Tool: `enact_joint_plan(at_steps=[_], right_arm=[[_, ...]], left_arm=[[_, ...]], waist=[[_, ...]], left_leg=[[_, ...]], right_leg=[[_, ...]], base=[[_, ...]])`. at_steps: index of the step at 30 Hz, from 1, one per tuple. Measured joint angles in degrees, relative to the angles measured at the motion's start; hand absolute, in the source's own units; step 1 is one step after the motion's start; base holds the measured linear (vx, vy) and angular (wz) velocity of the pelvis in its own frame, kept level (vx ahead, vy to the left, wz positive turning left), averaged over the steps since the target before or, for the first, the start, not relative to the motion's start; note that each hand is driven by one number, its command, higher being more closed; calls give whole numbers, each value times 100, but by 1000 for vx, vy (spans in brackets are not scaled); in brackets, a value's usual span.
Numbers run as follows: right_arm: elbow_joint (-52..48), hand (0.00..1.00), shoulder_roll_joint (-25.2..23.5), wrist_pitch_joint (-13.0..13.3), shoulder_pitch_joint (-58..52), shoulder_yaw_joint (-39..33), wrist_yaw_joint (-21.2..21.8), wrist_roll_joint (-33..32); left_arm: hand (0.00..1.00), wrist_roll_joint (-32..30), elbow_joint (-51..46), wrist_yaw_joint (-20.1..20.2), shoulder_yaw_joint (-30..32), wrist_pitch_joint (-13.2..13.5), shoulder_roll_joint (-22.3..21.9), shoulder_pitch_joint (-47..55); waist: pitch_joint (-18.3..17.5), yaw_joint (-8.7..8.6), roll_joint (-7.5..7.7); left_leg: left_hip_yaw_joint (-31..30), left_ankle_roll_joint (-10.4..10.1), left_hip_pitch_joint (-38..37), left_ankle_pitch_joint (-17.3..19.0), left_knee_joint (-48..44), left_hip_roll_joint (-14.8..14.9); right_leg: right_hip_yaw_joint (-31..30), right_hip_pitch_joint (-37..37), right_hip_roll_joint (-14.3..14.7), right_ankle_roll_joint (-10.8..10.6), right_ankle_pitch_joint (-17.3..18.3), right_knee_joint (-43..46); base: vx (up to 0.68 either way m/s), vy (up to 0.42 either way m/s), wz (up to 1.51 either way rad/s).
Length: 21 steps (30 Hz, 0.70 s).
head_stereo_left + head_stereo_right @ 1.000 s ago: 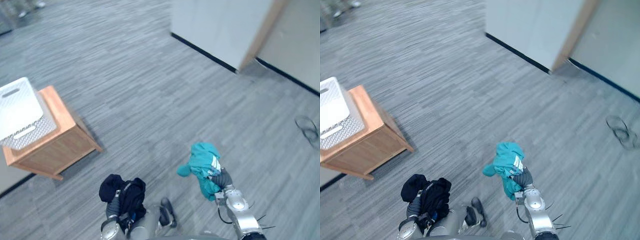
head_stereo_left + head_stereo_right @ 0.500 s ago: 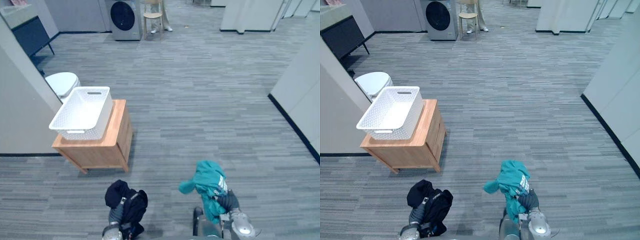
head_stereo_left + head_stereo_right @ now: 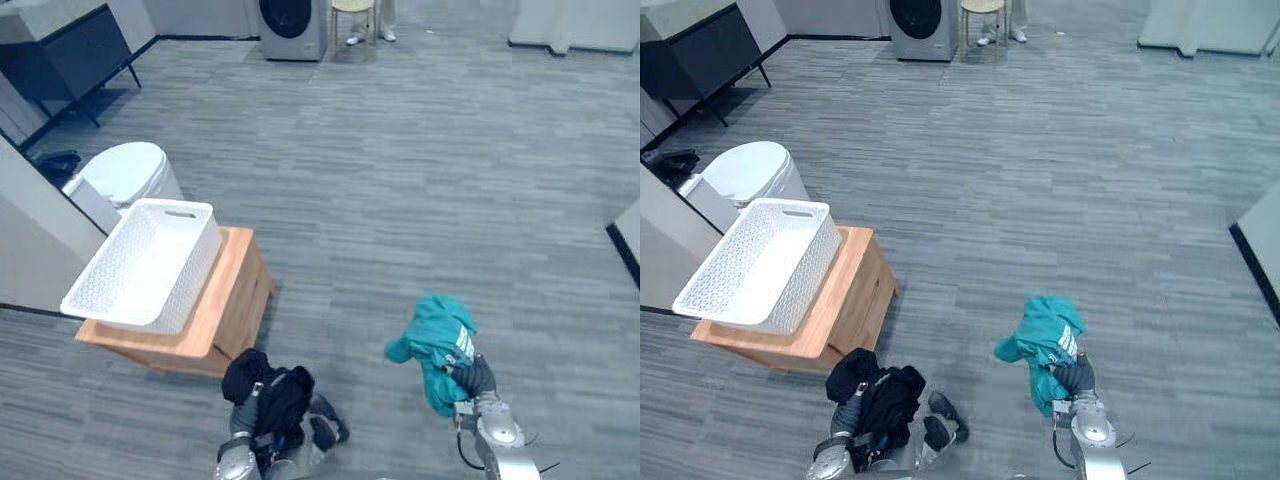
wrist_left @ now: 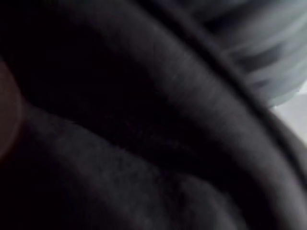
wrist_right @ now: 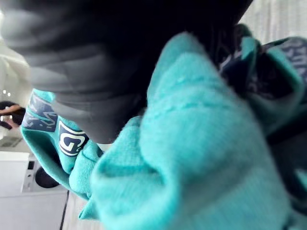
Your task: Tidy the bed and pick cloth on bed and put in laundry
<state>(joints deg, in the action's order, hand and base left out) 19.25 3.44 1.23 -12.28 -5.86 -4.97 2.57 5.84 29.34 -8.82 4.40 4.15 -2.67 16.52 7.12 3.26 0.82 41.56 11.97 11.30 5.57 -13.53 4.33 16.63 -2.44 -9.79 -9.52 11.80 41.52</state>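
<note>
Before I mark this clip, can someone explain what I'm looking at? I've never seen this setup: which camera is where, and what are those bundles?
This is a two-legged humanoid robot. The two wide pictures come from the stereo camera on its head, looking down at the grey floor. The two close-ups come from cameras on its wrists. Its left hand carries a black cloth, and its right hand carries a teal cloth. Ahead on its left, a white laundry basket sits on a wooden cabinet. A washing machine stands farther off.
</note>
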Motion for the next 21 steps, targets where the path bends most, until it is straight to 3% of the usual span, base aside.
enact_joint_plan(at_steps=[1,2,4,5,6,7,8,11,12,14,15,16,17,18,20,21], right_arm=[[58,100,-247,-1,-80,24,17,33],[104,100,-311,-2,-78,24,19,33],[246,100,-311,-7,-75,172,27,32],[229,100,-306,13,-66,256,47,29],[208,100,-314,47,-77,312,88,29],[189,100,-305,62,-75,347,119,29],[183,100,-313,73,-77,367,144,27],[166,100,-329,67,-123,365,140,27],[-46,100,-382,58,-352,376,138,26],[-456,100,-436,56,-744,546,140,26],[-664,100,-422,57,-852,722,155,23],[-739,100,-353,57,-828,765,153,18],[-972,100,-222,61,-832,738,125,12],[-1211,100,-101,88,-780,720,115,-37],[-1232,100,-141,126,-644,628,83,-101],[-1209,100,-166,129,-519,615,74,-103]], left_arm=[[100,1,31,-6,-10,-15,138,-77],[100,-1,77,-6,-55,-37,201,-148],[100,-8,160,-7,-269,-80,233,-332],[100,-18,149,-7,-369,-76,217,-410],[100,-47,144,-11,-470,-49,239,-507],[100,-71,142,-10,-527,-33,253,-590],[100,-181,159,-9,-679,8,316,-738],[100,-296,235,-10,-723,27,341,-897],[100,-423,231,-9,-701,30,354,-824],[100,-442,114,-15,-591,73,385,-544],[100,-443,8,-12,-592,66,464,-308],[100,-442,52,-6,-598,39,400,-281],[100,-442,30,-4,-599,27,276,-225],[100,-441,35,-11,-584,18,73,-148],[100,-443,50,14,-671,1,8,-127],[100,-443,44,30,-723,5,17,-144]], waist=[[-45,-216,312],[-27,-291,360],[96,-375,245],[125,-416,176],[164,-430,-5],[145,-448,-5],[155,-467,-111],[154,-461,-60],[145,-434,-25],[44,-408,146],[-37,-374,278],[-12,-416,122],[-79,-486,-137],[-57,-475,-229],[-71,-412,-207],[-74,-389,-166]], left_leg=[[-485,63,-207,83,176,-454],[-679,87,-292,86,203,-564],[-1243,73,-726,94,268,-703],[-1684,-8,-958,137,316,-710],[-2130,-64,-1126,168,406,-720],[-2432,-122,-1211,200,459,-725],[-3006,-229,-1280,242,516,-742],[-3779,-522,-1459,423,437,-718],[-4182,-747,-1494,797,49,-665],[-4570,-1014,-1492,1445,-656,-601],[-4476,-1253,-1464,1834,-1326,-282],[-4367,-1318,-1213,1869,-1894,8],[-4013,-1463,-736,1697,-2772,463],[-3444,-1595,-411,1366,-3261,963],[-2719,-1677,-441,1351,-2898,1174],[-2538,-1705,-559,1334,-2281,1078]], right_leg=[[-339,683,-353,-26,-419,1513],[-457,863,-411,-25,-394,1887],[-539,1202,-489,92,-113,1998],[-523,1292,-451,126,105,1552],[-672,1413,-339,126,233,823],[-886,1498,-235,127,262,178],[-1593,1605,-8,52,177,-1268],[-2557,1618,103,-9,-348,-2784],[-2766,1530,92,-61,-597,-2991],[-2633,1325,45,32,-650,-2669],[-2282,1130,89,-104,-735,-2432],[-1917,1011,221,2,-586,-2348],[-1497,825,398,162,-458,-2389],[-1203,557,497,345,-502,-2604],[-1074,289,474,493,-669,-2956],[-1064,226,421,530,-739,-3105]], base=[[580,88,167],[747,37,219],[560,-39,166],[433,-118,164],[492,-199,191],[618,-330,226],[489,-321,186],[341,-334,183],[330,-434,181],[317,-541,188],[373,-700,170],[327,-669,163],[268,-563,146],[227,-410,111],[227,-277,43],[213,-222,18]])
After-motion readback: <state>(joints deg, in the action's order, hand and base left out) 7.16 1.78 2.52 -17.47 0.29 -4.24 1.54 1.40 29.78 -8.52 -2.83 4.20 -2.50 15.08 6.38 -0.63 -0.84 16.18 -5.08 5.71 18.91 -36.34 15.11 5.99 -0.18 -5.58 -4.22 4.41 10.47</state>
